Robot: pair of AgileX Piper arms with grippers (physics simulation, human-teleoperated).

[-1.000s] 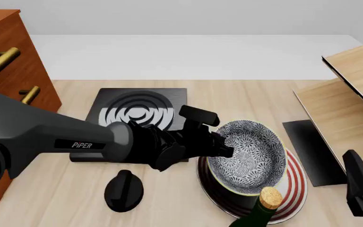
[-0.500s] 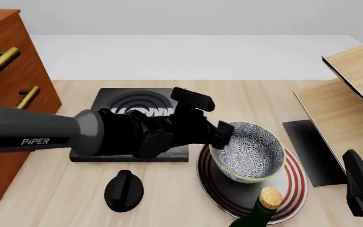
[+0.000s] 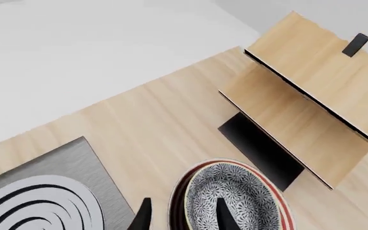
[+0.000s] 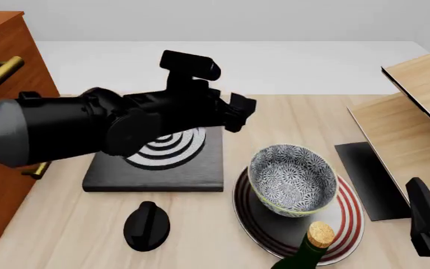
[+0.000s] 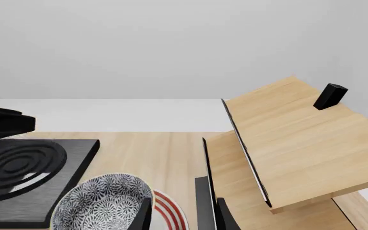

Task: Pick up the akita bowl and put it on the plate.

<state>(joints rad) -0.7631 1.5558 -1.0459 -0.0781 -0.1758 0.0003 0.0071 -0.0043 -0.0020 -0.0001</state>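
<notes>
Change: your left gripper [image 4: 239, 114] has let go of the akita bowl [image 4: 293, 179] and lifted up and back since the earlier frames; it now hangs over the black slab [image 4: 159, 159], well apart from the bowl.
Room: plain pale grey wall behind, with a white floor band running between it and the table's far edge.
Table: light wood table [image 4: 304, 120], grain running across, bare along the far middle.
Dresser: reddish-brown dresser [image 4: 6, 73] with brass bar handles, at your left edge of the front view.
Shelf: pale wood shelf unit [image 5: 286, 139] on your right, two tilted boards with a dark mat [image 4: 368, 179] lying on the table under them; a small black block [image 5: 329, 96] sits on the upper board.
Slab: black, square, grey concentric rings, partly hidden by your left arm.
Plate: the plate [image 4: 349, 216], white with red rings, lies right of the slab, near the front edge.
Bowl: upright on the plate, resting toward its far-left side.
Bottle: green, with a cork [image 4: 320, 234], at the plate's near edge.
Knob: black round knob [image 4: 147, 224] in front of the slab.
Left jaws: parted, nothing between them.
Right gripper: right gripper [image 5: 180, 218] low at your right; fingers apart and bare.
</notes>
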